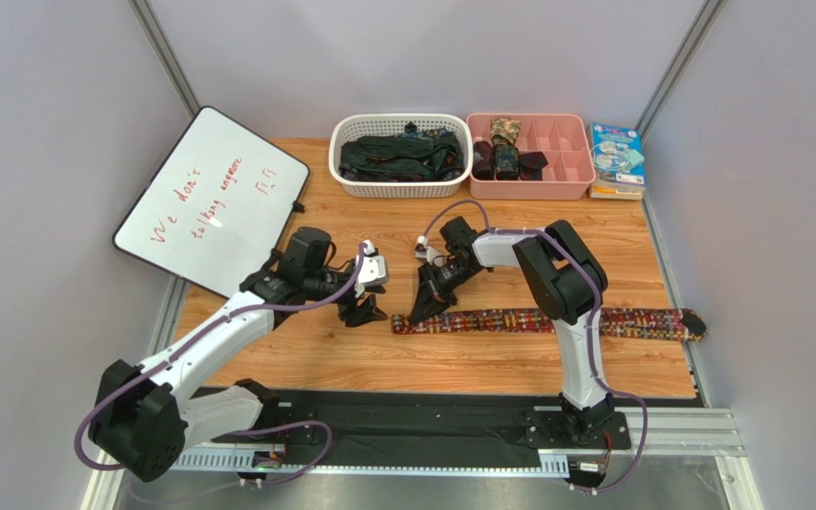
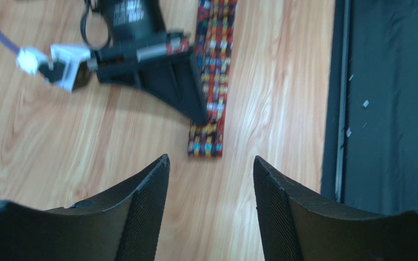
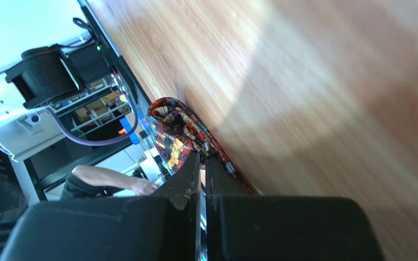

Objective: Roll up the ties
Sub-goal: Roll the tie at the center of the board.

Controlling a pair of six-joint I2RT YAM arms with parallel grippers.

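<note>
Jaws on right arm [image 1: 551, 278] shut, tips pinning patterned tie [image 1: 487, 320] near its narrow end, tie flat along desk [image 1: 380, 367] toward right edge; left arm [image 1: 221, 319] jaws partly open, empty, just off that end; roll not started, next likely calls for gripping that end.

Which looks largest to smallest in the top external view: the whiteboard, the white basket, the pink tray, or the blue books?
1. whiteboard, clearly the largest.
2. white basket and pink tray: nearly alike in this view, so they are not ranked against each other.
3. blue books, the smallest.
</note>
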